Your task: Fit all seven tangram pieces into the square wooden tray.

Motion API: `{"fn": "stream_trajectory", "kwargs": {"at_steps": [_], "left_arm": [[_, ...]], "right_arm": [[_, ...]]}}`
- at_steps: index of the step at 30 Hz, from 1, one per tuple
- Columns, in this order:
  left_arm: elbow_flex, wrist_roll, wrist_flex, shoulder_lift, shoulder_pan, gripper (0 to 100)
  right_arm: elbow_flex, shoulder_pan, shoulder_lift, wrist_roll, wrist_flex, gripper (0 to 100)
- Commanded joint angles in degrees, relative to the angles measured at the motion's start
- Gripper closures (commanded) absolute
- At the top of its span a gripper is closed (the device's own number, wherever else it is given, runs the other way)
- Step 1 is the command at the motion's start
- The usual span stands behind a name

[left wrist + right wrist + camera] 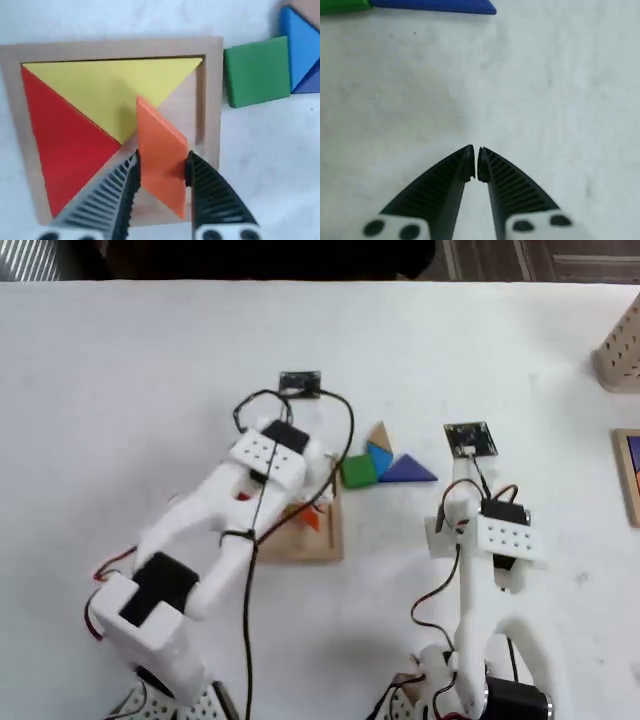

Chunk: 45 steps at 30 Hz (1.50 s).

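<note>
While left gripper (162,159) clamps orange piece (156,132) over tray (214,75) | right gripper (475,164) pinched together above white table (120,360)

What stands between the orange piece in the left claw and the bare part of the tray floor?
Nothing visible does. The left claw grips the orange piece right over the bare floor of the tray, beside the yellow triangle and red triangle lying inside. One corner may overlap the yellow edge.

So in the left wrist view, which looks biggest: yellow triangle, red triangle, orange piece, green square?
1. yellow triangle and red triangle: alike.
2. orange piece and green square: close; the orange one, held in the left pincer, sits nearer the camera, so unsure.
</note>
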State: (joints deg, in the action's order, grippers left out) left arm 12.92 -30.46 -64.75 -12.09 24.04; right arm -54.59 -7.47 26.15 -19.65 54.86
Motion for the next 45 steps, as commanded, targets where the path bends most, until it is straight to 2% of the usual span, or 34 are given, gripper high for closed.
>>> {"fn": "stream_trajectory", "kwargs": {"at_steps": [1,5,11,18,29,34,39,45], "left_arm": [[-0.18,1.14,1.05,3.21,1.01,98],[-0.18,3.34,-1.76,3.12,0.84,98],[-0.18,28.13,-3.08,3.12,0.48,98],[-0.18,41.05,-4.75,3.12,0.92,98],[-0.09,78.07,-5.19,3.21,0.66,98],[-0.18,88.53,-5.01,3.21,0.48,98],[0.00,94.24,-5.27,3.12,0.92,98],[0.18,110.77,-13.71,3.30,1.98,97]], "right_arm": [[0.18,0.66,1.27,-0.70,-0.75,97.8],[0.18,0.66,1.27,-0.70,-0.75,97.8],[0.18,0.66,1.27,-0.70,-0.75,97.8],[0.18,0.66,1.27,-0.70,-0.75,97.8],[0.18,0.66,1.19,-0.70,-0.75,97.8],[0.18,0.66,1.19,-0.70,-0.75,97.8],[0.18,0.66,1.19,-0.70,-0.75,97.8],[0.18,0.66,1.19,-0.70,-0.75,97.8]]}}
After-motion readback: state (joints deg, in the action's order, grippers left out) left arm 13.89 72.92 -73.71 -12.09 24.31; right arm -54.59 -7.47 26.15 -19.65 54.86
